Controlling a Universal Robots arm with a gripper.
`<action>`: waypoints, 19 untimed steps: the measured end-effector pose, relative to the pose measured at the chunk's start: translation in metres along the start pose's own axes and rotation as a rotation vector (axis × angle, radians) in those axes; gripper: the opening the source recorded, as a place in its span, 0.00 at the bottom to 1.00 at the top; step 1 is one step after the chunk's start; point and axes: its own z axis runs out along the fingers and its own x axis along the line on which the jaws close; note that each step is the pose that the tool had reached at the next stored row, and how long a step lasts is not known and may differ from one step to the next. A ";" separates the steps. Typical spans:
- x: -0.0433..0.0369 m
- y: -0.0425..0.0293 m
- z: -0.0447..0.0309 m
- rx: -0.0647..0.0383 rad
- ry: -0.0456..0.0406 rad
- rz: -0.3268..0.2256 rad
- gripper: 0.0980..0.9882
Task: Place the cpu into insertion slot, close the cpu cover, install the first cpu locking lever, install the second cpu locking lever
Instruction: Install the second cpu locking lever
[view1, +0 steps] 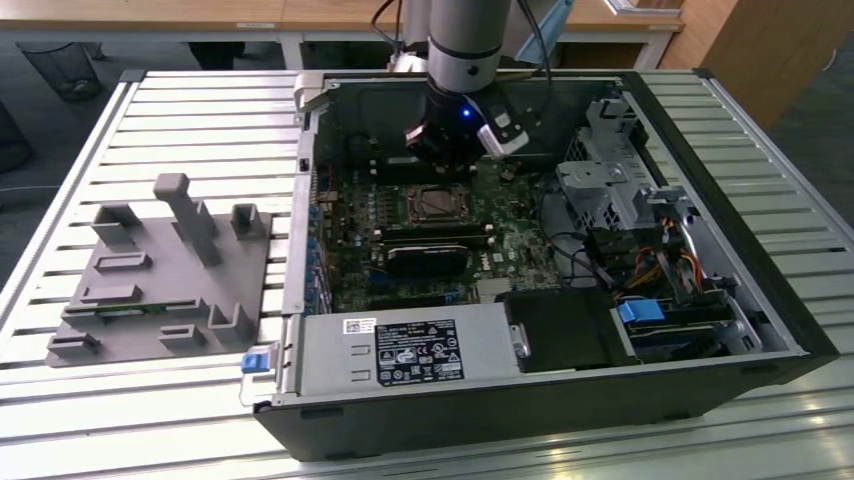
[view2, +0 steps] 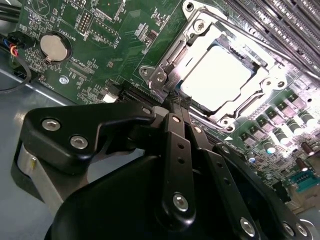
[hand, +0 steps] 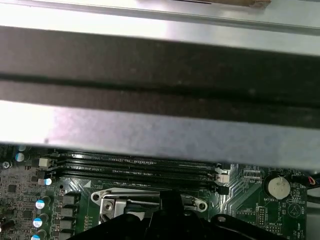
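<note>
Right now my gripper (view2: 176, 100) has its two thin black fingers (view2: 172, 132) pressed together with no gap that I can see between them, and nothing held; in the second wrist view their tips sit at the edge of the socket, touching or just over the metal frame near one corner. From there I see the cpu (view2: 216, 77) lying flat in the insertion slot (view2: 165, 55), its pale metal top glaring under the light, and the cpu cover (view2: 250, 97) looks folded down around it, the chip showing through the central window. I cannot tell from these views whether either locking lever is hooked. On the green motherboard (view2: 115, 30) a round coin battery (view2: 51, 46) sits well away from the socket, and long black memory slots (view2: 280, 20) run along the socket's far side. In the first wrist view I see those memory slots (hand: 135, 167) beyond the socket frame, and a grey steel case wall (hand: 160, 132) across most of the picture. In the exterior view my arm (view1: 467, 40) reaches down into the open computer case (view1: 747, 230), the gripper (view1: 454, 150) just behind the socket (view1: 434, 203); a power supply (view1: 400, 352) sits at the near edge, and a grey fixture (view1: 160, 270) lies on the slatted table (view1: 80, 420) at the exterior view's left
</note>
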 end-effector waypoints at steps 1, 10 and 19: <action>0.0000 -0.0003 0.0000 0.000 -0.0001 0.000 0.03; -0.0004 -0.0001 -0.0148 0.000 0.0005 0.001 0.03; -0.0004 -0.0044 -0.0287 0.000 0.0015 0.004 0.03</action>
